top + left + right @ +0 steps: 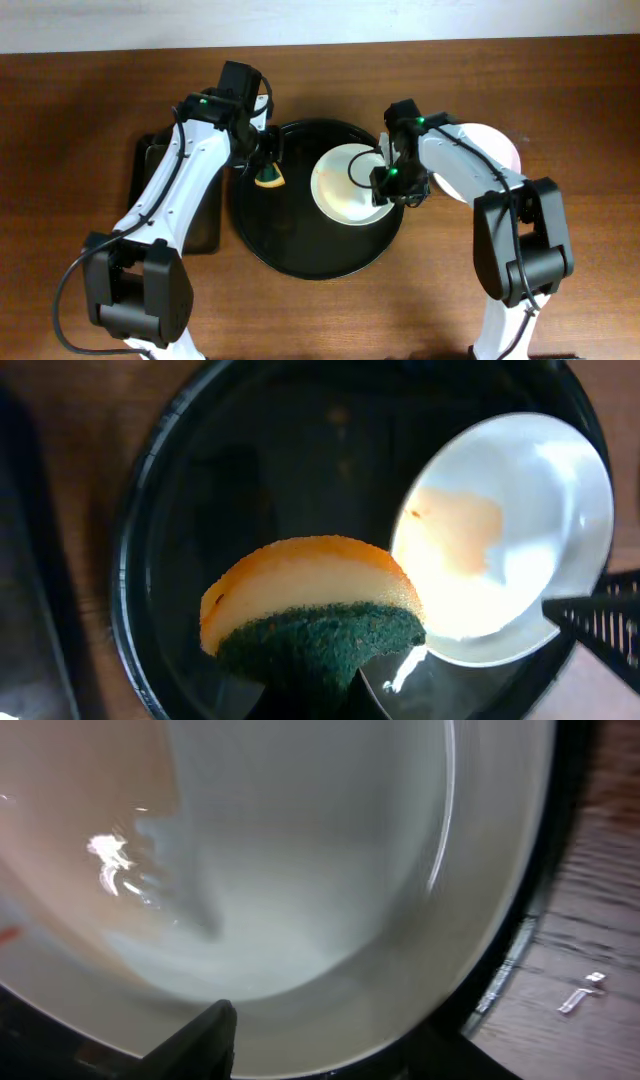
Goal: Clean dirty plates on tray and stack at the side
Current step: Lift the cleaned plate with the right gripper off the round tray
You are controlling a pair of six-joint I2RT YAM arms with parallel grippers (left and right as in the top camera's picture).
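Pinching a yellow-green sponge [310, 615], the left gripper [268, 170] hangs over the black tray [300, 255], left half. The smeared plate [343, 188] lies centre-frame on the right half, with the right gripper [390, 190] at its rim, part open.

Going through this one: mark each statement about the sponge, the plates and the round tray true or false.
1. The left gripper holds a sponge over the round tray. True.
2. The plate on the tray is clean. False: an orange smear shows on it.
3. Two plates lie on the tray. False: only one does; a second plate lies off it on the table, partly under the right arm.
4. The right gripper is at the rim of the plate on the tray. True.
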